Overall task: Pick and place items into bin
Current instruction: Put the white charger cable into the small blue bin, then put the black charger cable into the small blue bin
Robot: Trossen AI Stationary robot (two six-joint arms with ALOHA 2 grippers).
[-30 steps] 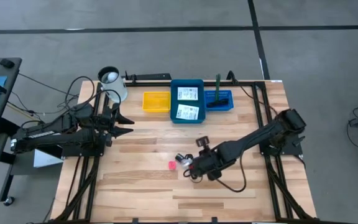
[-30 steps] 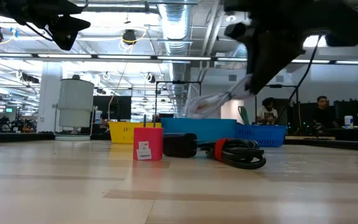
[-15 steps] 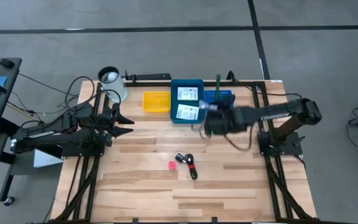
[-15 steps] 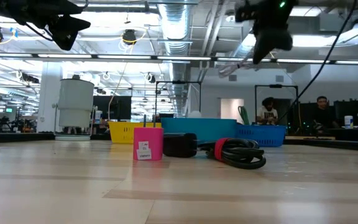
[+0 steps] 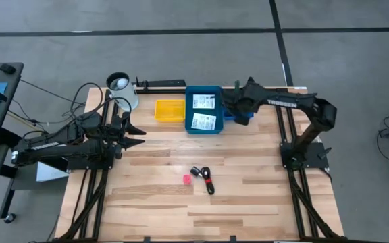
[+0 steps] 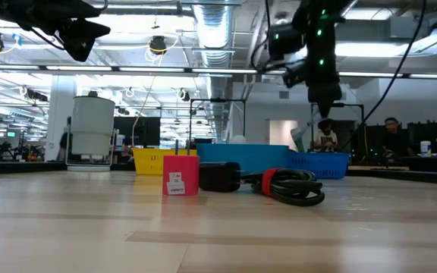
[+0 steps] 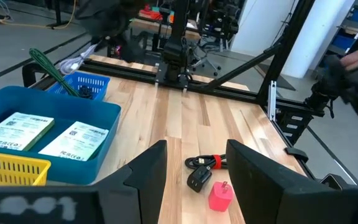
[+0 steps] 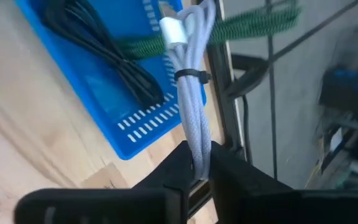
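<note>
Now the bundled white braided cable (image 8: 191, 93), tied at its middle with a thin band, hangs pinched between the right gripper's (image 8: 199, 163) closed fingers, above the small blue slotted basket (image 8: 114, 106) at the table's far edge. It looks light and limp, likely to sag and swing, so a hold near the tie seems sensible. One coil of black cable (image 8: 107, 46) and one green braided cord (image 8: 145, 43) already lie in that basket. Two white printed cards (image 5: 204, 111) sit in the large blue bin (image 5: 202, 129), beside one yellow basket (image 5: 169, 110). Mid-table lie one pink cube (image 5: 187, 179), one small black piece (image 5: 196, 171) and one black-and-red cable (image 5: 209, 182). Well apart, the left gripper (image 7: 194, 186) waits spread and empty.
</note>
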